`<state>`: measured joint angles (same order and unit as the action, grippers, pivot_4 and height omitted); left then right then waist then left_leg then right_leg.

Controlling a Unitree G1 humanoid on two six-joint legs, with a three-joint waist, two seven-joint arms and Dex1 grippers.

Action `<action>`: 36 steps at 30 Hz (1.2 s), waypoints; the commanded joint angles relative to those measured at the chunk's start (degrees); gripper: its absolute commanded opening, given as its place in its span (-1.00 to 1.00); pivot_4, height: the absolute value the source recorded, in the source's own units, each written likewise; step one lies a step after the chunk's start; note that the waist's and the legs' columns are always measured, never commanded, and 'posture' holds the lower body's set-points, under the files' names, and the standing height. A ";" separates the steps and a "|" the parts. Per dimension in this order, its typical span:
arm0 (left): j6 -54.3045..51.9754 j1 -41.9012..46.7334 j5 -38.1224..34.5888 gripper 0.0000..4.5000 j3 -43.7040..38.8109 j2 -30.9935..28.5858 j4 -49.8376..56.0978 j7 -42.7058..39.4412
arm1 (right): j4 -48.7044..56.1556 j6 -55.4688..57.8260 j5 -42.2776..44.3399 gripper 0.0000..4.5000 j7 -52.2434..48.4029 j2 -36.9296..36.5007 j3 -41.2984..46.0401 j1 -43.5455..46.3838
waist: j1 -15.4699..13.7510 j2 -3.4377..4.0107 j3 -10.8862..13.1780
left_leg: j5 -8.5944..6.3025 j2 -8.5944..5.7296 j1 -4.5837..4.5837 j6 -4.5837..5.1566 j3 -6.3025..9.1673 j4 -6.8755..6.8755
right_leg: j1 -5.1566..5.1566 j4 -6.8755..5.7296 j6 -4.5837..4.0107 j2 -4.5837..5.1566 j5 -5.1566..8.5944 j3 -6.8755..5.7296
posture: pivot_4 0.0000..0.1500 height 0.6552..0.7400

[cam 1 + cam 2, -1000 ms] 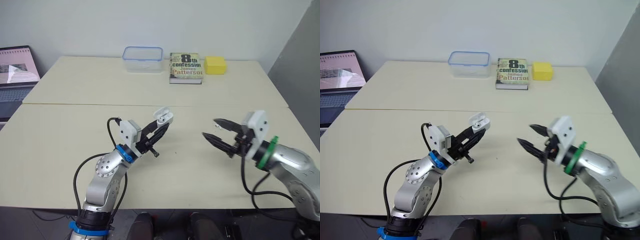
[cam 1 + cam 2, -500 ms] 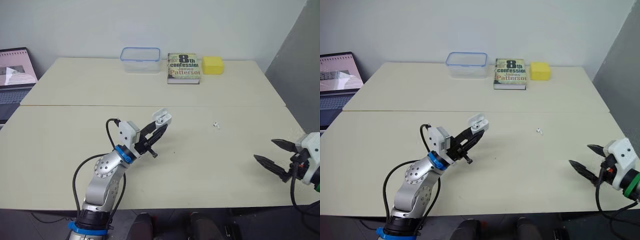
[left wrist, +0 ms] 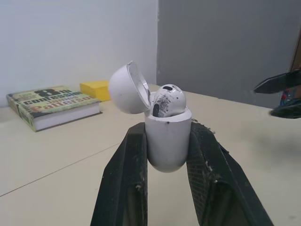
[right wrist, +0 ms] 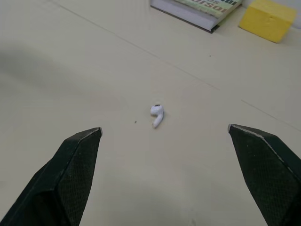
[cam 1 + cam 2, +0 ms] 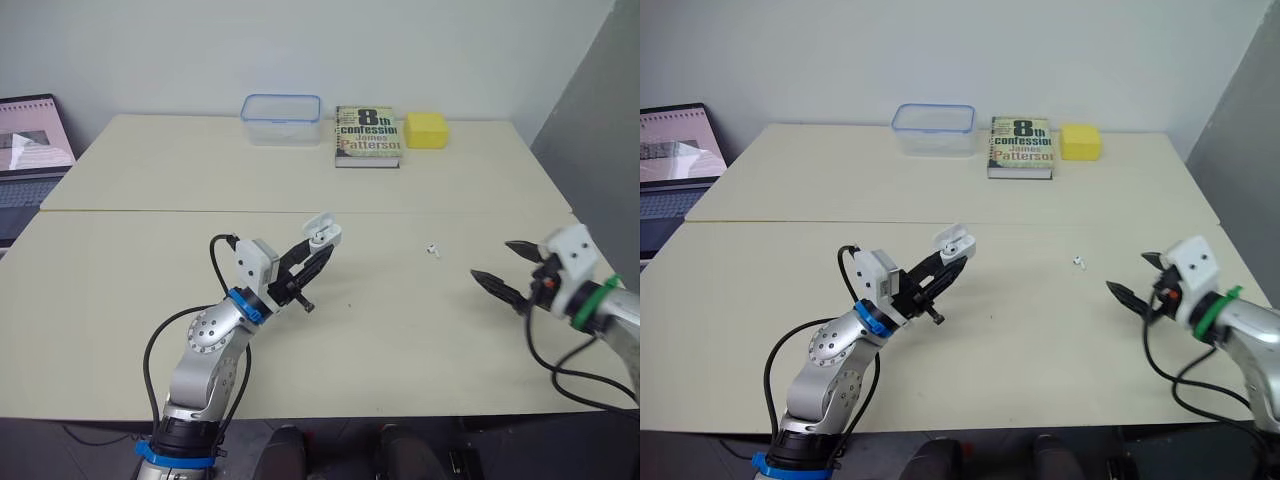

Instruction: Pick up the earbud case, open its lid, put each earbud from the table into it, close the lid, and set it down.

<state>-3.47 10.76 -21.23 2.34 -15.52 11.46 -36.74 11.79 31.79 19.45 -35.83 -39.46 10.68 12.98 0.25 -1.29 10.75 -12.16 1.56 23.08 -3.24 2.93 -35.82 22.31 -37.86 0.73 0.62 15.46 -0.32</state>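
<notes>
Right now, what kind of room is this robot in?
Probably an office or a lab workroom: two plain pale tables pushed together, an open laptop off to the left, and a book near a bare wall.

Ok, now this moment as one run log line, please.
left gripper: shut on earbud case, lid open, one earbud inside | right gripper: open, facing loose earbud on table | next: likely grasp it

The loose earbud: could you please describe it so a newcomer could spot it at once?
On the cream table, near half, look between the open right pincer and the case held by the left pincer. The earbud lies alone on bare tabletop, nearer the right pincer: tiny, white, with a short stem.
</notes>
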 commanded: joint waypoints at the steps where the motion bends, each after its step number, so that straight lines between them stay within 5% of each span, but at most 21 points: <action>1: 0.46 0.39 0.39 -0.67 0.43 0.15 2.32 0.35 | -8.74 -0.22 -4.86 1.00 6.37 5.26 -4.95 8.38 | 0.11 0.01 0.00 | 0.00 0.01 -0.01 0.00 0.00 -0.01 | 0.00 -0.01 0.00 0.00 0.00 0.00 | 1.00 1.00; 14: 1.19 -1.38 0.76 -0.67 0.64 0.08 2.87 0.59 | -36.57 -7.79 -12.46 1.00 9.84 14.12 -10.29 22.18 | -0.04 0.08 0.04 | 0.00 0.05 -0.08 0.01 -0.05 0.00 | 0.00 -0.15 -0.03 -0.04 -0.01 0.08 | 1.00 1.00; 17: 1.43 -1.78 0.83 -0.67 0.36 -0.04 2.75 0.39 | -36.63 -6.19 -11.62 0.74 8.56 13.96 -10.02 21.77 | -0.04 0.09 0.03 | 0.01 0.07 -0.12 0.01 -0.06 0.00 | 0.00 -0.20 -0.04 -0.08 -0.02 0.10 | 1.00 1.00; 27: 1.62 -1.79 0.99 -0.67 0.63 -0.19 2.39 -0.63 | -30.65 -5.87 -13.34 -0.83 4.72 12.76 -13.62 19.41 | -0.18 0.10 0.03 | 0.01 0.06 -0.12 0.01 -0.07 -0.07 | -0.02 -0.20 -0.01 -0.07 -0.04 0.14 | 1.00 1.00; 36: 0.66 -3.84 0.77 -0.67 0.90 -0.67 4.47 -0.52 | -0.98 -4.33 -8.02 -0.83 -19.39 -5.90 -17.47 4.76 | -0.14 0.14 0.05 | -0.04 0.07 -0.06 0.07 -0.05 -0.01 | 0.02 -0.10 0.02 -0.07 -0.02 0.13 | 1.00 1.00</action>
<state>-3.30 7.12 -20.10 3.19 -15.94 13.02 -37.10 5.52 27.45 9.22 -50.83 -43.20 -7.98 18.53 0.11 -1.15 10.81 -12.20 1.64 23.00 -3.17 2.89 -35.84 22.31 -37.95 0.75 0.55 15.44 -0.21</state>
